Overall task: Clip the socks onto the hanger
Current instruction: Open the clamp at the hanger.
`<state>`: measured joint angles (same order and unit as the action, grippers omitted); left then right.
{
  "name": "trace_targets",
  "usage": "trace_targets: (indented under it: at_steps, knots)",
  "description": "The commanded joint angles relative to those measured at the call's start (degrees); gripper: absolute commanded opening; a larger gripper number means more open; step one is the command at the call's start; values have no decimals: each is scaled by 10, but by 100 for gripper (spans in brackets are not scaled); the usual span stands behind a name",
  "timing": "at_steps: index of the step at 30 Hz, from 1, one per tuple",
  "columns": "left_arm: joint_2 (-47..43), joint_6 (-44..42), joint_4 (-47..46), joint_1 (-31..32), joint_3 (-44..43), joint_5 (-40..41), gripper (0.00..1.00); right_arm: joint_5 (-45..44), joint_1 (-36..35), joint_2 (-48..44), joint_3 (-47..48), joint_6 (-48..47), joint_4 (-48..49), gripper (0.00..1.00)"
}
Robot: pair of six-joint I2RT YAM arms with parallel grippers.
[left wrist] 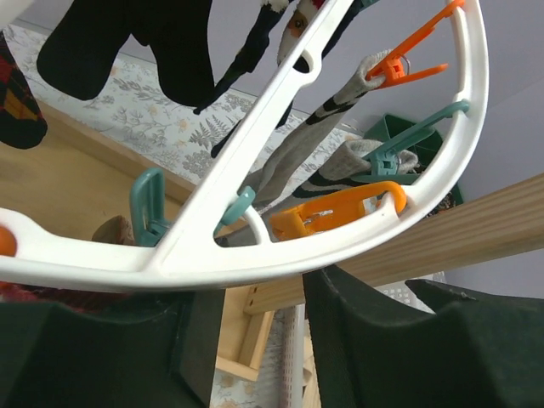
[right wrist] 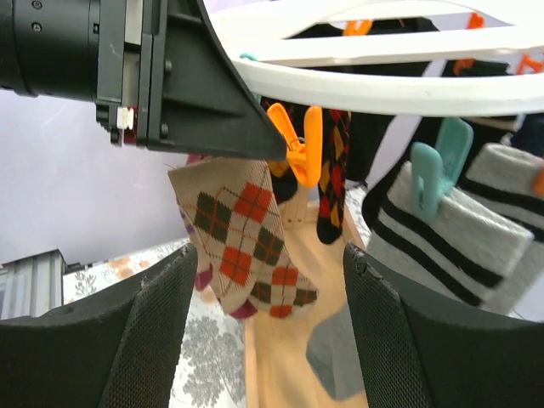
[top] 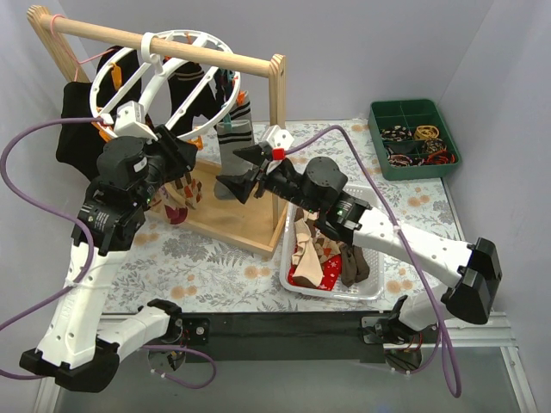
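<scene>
Beside one white hanger (right wrist: 382,89), left claw (left wrist: 263,289) and right claw (right wrist: 270,255), both agape; one argyle sock (right wrist: 246,246) nearby.

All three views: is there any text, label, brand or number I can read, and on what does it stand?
None: no readable text in any view.
The white hanger, orange clothespin, argyle sock and grey striped sock show only moulded shapes and patterns.
The green tray shows no label.
</scene>
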<state>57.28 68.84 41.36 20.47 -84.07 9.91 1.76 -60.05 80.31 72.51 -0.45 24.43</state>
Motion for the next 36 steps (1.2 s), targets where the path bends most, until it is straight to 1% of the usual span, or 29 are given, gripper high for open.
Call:
trace_targets:
  at_steps: [1, 4, 8, 17, 19, 23, 31, 32, 34, 36]
  knots:
    - [-10, -11, -40, 0, 4, 24, 33, 37, 6, 35, 46, 14, 71, 73]
    - [-13, -11, -49, -1, 9, 27, 26, 49, 13, 60, 61, 21, 86, 73]
    - [-19, -8, -65, -1, 19, 34, 21, 54, 16, 88, 83, 23, 102, 74]
    - [-21, -8, -77, -1, 24, 39, 20, -15, 18, 129, 90, 6, 142, 75]
    - [-24, -8, -76, -1, 23, 41, 20, -13, 20, 138, 94, 6, 154, 75]
    - [-29, -8, -72, -1, 20, 41, 19, 29, 24, 161, 119, -10, 157, 75]
    - [-36, -13, -53, -1, 20, 56, 18, 30, 32, 196, 164, -11, 157, 75]
    - [-36, -13, -53, -1, 22, 56, 17, 37, 32, 199, 172, -11, 157, 75]
    - [-39, -13, -52, -1, 22, 61, 17, 50, 33, 207, 180, -10, 156, 71]
    - [-39, -16, -51, -1, 22, 64, 17, 85, 34, 214, 190, -6, 154, 65]
